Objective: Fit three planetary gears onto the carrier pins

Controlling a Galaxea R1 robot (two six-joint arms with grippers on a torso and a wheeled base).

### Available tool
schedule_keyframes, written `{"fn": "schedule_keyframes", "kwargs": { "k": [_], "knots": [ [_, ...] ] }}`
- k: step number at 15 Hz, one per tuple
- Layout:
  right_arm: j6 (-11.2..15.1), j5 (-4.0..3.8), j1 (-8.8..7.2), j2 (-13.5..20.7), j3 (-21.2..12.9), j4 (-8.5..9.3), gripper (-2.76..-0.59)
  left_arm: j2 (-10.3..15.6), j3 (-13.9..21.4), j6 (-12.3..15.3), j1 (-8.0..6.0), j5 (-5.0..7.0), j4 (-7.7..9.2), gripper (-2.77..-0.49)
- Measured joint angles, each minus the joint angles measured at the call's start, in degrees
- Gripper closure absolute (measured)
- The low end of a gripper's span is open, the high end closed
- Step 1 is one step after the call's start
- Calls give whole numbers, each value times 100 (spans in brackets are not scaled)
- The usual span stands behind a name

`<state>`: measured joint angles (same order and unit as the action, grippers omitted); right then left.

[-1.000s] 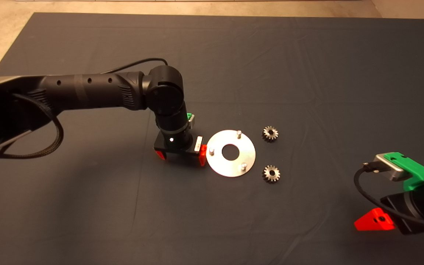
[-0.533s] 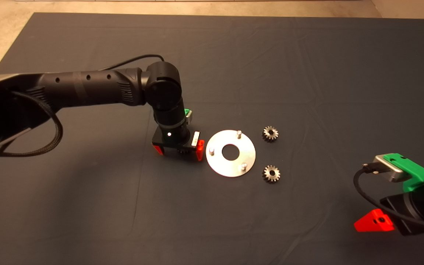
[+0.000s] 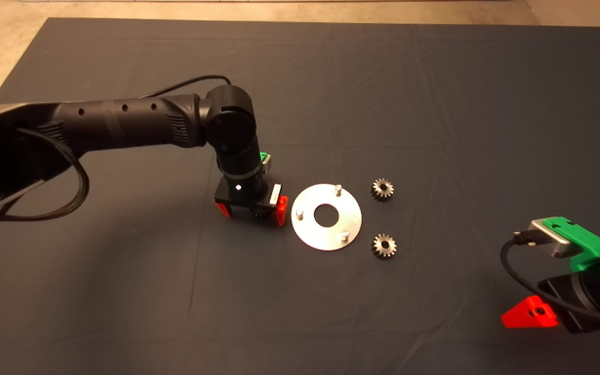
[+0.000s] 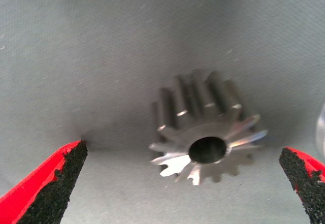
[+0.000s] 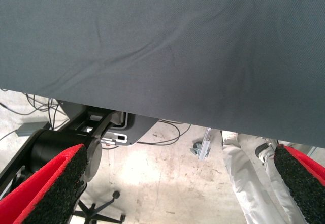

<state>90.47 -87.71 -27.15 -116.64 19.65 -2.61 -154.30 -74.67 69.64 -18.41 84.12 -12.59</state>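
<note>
A small dark-grey planetary gear (image 4: 203, 130) is seen closest in the left wrist view, lying on the dark mat (image 4: 101, 56) between the two red fingers of the left gripper (image 4: 183, 183). Its teeth are bright at the edges and flare outward around a round central bore, and it is touched by neither pad. The fingers are spread wide, with clear mat on both sides of the gear.

In the head view the left gripper (image 3: 251, 208) is held low over the mat just beside the left rim of the silver disc (image 3: 308, 232), and only a sliver of the gear (image 3: 257, 213) is visible beneath it. Three short silver carrier pins (image 3: 298, 213) stand upright on the disc around its large central hole, and all three are bare. Beyond the disc, on its right, two more planetary gears lie flat on the mat, one (image 3: 382, 189) farther back and one (image 3: 384, 246) nearer the front, both apart from the disc.

The right gripper (image 3: 532, 312) is parked at the lower right edge; its fingers are spread wide in the right wrist view, where the mat edge, the floor and a person's leg (image 5: 249, 183) are shown.

Compared with one second ago, the left gripper has been shifted only slightly and is still just beside the disc, whose nearest pin was already uncovered. The disc and the two loose gears are unchanged.
</note>
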Motion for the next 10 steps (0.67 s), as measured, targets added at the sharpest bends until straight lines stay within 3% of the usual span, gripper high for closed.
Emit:
{"fn": "schedule_keyframes", "kwargs": {
  "k": [6, 10],
  "knots": [
    [0, 0, 80, 0, 0, 7, -274, -94, -207, -20, 0, -2, 9, -275],
    [0, 1, 80, 0, 0, 7, -274, -116, -325, -190, -6, 28, 72, -275]
  ]
}}
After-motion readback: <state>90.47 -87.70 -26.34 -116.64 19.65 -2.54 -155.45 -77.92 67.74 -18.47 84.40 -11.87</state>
